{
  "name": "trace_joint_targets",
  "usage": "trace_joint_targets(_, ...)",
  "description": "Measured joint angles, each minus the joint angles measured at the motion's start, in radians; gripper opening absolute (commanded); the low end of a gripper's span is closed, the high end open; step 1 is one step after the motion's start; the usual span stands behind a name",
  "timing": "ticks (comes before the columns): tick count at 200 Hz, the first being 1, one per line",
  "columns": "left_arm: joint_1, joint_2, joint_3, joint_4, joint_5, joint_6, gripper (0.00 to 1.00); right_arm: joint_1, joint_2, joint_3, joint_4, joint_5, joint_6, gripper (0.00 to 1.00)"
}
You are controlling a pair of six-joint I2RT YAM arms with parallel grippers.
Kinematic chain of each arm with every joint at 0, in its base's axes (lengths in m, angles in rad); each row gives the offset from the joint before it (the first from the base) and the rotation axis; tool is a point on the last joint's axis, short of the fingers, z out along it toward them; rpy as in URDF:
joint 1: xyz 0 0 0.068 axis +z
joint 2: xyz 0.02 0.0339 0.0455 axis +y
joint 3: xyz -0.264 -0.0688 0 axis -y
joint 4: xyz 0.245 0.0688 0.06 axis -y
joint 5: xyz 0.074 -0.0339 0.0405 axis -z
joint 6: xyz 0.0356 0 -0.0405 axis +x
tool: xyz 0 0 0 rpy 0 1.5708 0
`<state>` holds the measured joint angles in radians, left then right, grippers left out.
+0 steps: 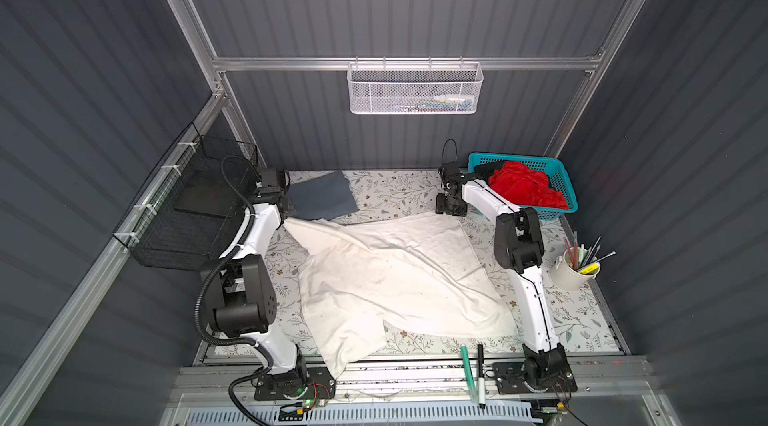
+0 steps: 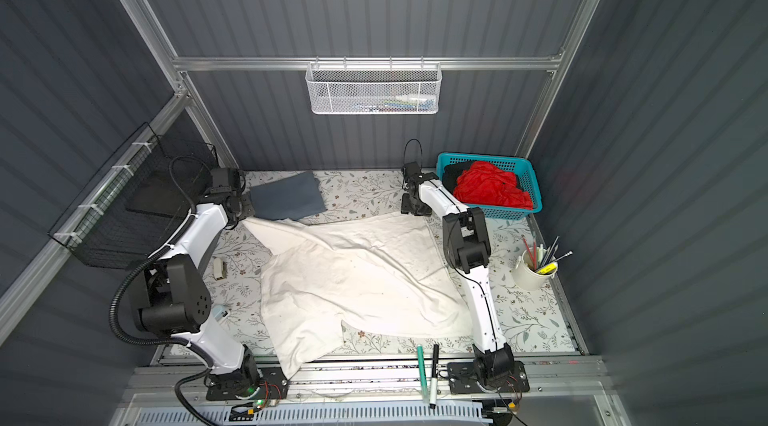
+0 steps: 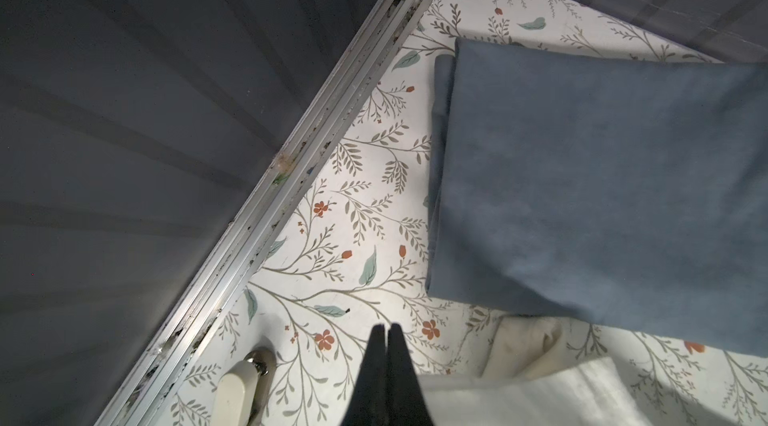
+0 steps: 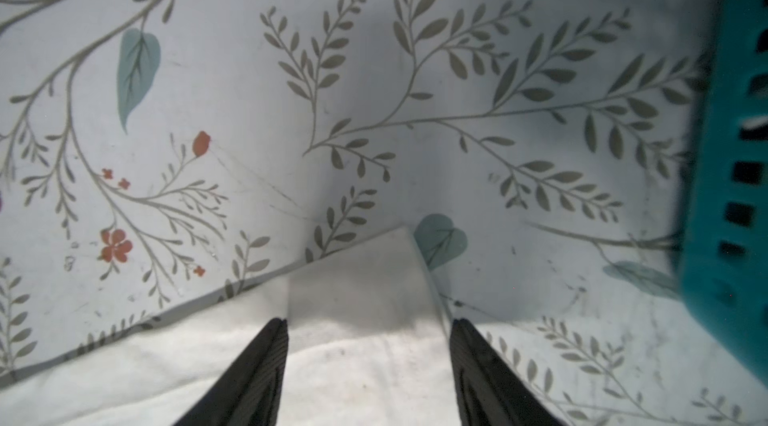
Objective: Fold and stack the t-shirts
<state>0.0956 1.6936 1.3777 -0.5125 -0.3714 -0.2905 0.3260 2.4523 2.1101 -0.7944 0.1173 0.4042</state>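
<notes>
Green pen [image 1: 468, 366] lies on the front rail. Left end effector [image 3: 387, 326] is squeezed shut on a corner of the white shirt, beside the folded grey shirt [image 1: 322, 195]. Big white shirt [image 1: 395, 278] lies spread on the surface [image 1: 399, 191]. Right end effector [image 4: 368, 322] stands half open around its corner. Red shirt [image 1: 525, 187] sits in the blue basket [image 1: 552, 214].

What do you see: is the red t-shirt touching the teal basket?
Touching. Both top views show the red t-shirt heaped inside the teal basket, cloth against its near wall.
</notes>
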Motion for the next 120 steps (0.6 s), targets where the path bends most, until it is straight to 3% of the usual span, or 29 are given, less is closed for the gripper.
trace_joint_targets(70, 0.009, -0.012, -0.016, -0.002, 0.009, 0.0, 0.0, -0.011, 0.026, 0.033, -0.003, -0.016, -0.035, 0.14)
trace_joint_targets(120, 0.013, -0.002, -0.01, 0.034, 0.139, 0.038, 0.0, -0.034, 0.016, 0.034, 0.0, -0.029, -0.099, 0.05)
